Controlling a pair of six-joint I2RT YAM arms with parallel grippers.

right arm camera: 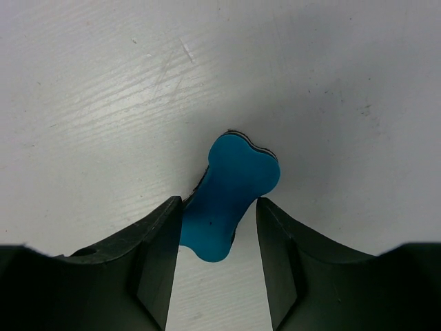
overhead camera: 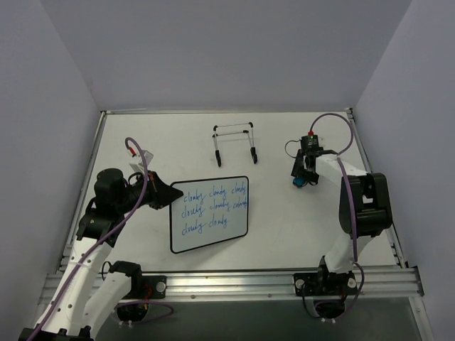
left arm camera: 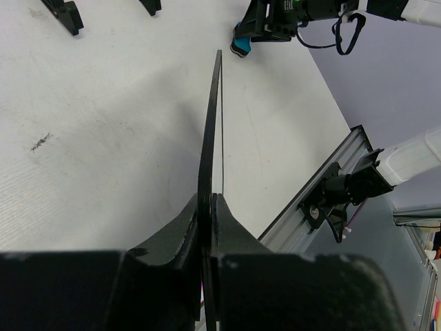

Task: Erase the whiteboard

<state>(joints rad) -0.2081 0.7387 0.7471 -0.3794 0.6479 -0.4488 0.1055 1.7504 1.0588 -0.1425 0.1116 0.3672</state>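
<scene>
From the left wrist the whiteboard (left arm camera: 212, 138) is seen edge-on, its face hidden. The blue eraser (right arm camera: 231, 193) is partly covered by the fingers (right arm camera: 155, 262)

The whole counter (overhead camera: 284, 234) is viewed from high above. The left wrist view is aimed low along the whiteboard (left arm camera: 210, 138) toward the eraser (left arm camera: 240, 46), which is shown close from above in the right wrist view.

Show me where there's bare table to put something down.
Bare: the table between the whiteboard and the right arm; the strip between the whiteboard and the near rail; the far left corner beside the wire easel stand. Crowded: the whiteboard's left edge in the left gripper, and the right gripper with the blue eraser.
</scene>
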